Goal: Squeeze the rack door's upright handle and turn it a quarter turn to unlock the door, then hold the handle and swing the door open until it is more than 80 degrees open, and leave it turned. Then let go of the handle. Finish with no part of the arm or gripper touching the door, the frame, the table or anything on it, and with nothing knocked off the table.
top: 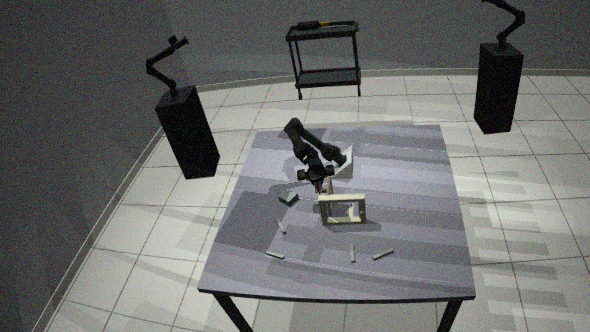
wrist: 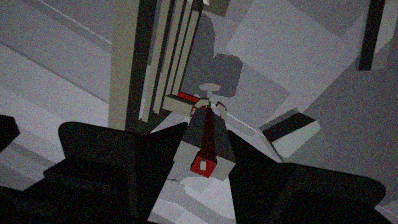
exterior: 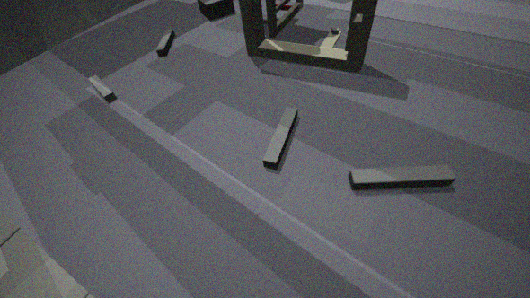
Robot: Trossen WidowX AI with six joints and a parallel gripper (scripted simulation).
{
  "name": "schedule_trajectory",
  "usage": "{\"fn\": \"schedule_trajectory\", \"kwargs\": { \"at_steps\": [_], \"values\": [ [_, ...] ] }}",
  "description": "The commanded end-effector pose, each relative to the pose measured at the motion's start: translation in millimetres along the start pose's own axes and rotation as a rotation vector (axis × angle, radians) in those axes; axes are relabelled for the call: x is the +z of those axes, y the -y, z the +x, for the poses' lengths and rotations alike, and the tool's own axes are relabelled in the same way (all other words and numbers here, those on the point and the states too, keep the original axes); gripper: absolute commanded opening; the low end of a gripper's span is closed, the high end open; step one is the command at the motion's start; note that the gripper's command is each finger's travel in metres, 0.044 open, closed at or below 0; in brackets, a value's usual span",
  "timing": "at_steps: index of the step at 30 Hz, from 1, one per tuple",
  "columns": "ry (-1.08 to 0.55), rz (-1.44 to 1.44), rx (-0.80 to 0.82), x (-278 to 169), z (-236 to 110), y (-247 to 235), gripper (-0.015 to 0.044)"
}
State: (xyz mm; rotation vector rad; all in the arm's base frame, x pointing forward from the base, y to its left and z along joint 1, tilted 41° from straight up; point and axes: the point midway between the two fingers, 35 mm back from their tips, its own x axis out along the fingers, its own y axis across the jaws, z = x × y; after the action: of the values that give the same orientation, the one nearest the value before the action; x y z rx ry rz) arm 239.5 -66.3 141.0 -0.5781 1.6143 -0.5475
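The rack frame stands upright on the table. Its door stands swung out behind the frame's left post, roughly square to it; the exact angle is hard to judge. The handle, red with a small pale mark on its end, lies between my fingers at the door's outer edge. My gripper is partly open around it, with no gap to be seen between its grey pads and the red part in the wrist view. Contact and the handle's exact turn cannot be told. My fingers are out of view in the exterior view.
A dark block lies left of the frame. Several short bars, including one bar and another bar, lie in front. A pale angled piece stands behind the frame, beside the arm.
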Motion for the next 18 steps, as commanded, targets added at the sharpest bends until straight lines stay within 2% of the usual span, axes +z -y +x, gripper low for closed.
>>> {"fn": "schedule_trajectory", "kwargs": {
  "at_steps": [1, 18],
  "values": [
    [0.001, -0.005, -0.002, 0, 0, 0, 0.0279],
    [0.054, -0.055, 0.006, 1, -28, 0, 0.0289]
  ]
}}
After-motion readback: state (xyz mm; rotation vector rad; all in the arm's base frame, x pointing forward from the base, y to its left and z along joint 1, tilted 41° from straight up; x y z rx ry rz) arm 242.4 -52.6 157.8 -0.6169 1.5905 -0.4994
